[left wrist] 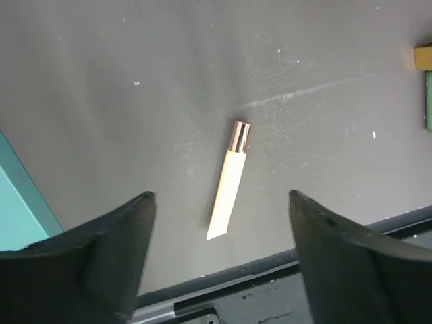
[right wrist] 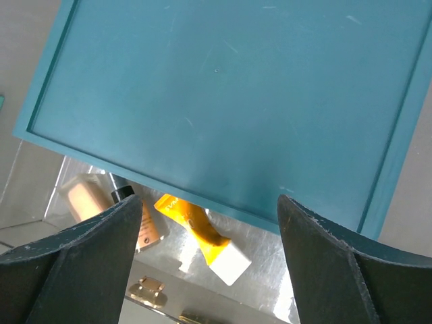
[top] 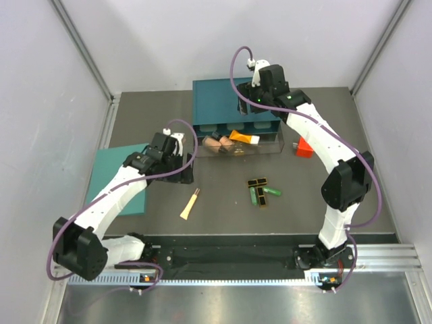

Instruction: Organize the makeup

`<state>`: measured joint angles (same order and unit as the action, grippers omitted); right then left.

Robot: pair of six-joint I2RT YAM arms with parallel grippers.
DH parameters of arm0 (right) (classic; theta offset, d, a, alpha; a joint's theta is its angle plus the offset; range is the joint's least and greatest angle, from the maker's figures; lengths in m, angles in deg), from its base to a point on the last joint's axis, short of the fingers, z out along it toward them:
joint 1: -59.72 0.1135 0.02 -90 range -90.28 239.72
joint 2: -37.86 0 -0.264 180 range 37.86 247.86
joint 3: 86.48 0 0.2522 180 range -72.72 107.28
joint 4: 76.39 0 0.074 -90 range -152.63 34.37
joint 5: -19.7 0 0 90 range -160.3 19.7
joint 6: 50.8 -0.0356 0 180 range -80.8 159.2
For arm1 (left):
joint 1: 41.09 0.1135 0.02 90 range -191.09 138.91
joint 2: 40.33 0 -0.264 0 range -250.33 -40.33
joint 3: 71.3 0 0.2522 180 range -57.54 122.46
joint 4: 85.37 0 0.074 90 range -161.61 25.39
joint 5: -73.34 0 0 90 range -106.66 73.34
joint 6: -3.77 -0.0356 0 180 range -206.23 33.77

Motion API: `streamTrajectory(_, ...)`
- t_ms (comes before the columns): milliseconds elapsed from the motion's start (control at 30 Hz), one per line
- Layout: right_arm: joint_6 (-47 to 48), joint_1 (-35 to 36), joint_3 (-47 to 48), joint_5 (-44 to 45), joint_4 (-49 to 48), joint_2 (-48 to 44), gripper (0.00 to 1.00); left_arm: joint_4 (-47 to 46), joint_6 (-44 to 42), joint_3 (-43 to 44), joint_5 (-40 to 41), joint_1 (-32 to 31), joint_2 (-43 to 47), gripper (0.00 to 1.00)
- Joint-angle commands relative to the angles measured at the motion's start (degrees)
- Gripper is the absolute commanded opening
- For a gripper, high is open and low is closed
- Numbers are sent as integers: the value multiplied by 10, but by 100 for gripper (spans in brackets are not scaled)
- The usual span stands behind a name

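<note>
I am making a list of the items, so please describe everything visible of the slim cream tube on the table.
The cream tube is slim, matte and plastic-looking, with a shiny rose-gold cap at one end and a flat, sealed edge at the other. The cap is on. It lies flat and slightly slanted on the dark grey table, apart from the other items, its flat end toward the near edge and its cap pointing away. Only the table touches it, and nothing grips it.
</note>
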<state>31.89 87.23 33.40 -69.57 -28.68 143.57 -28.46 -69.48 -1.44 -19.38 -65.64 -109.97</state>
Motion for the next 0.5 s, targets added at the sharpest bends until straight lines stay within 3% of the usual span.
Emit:
streamTrajectory(0,-4,-5,-6,-21,-18,1,80,9,14,1,-15,-8,-8,79)
streamTrajectory(167,-3,-8,-17,-26,-21,-2,81,34,16,13,-17,-44,-65,77)
streamTrajectory(467,-7,-11,-46,-31,-28,-15,81,42,43,15,54,-125,-125,73)
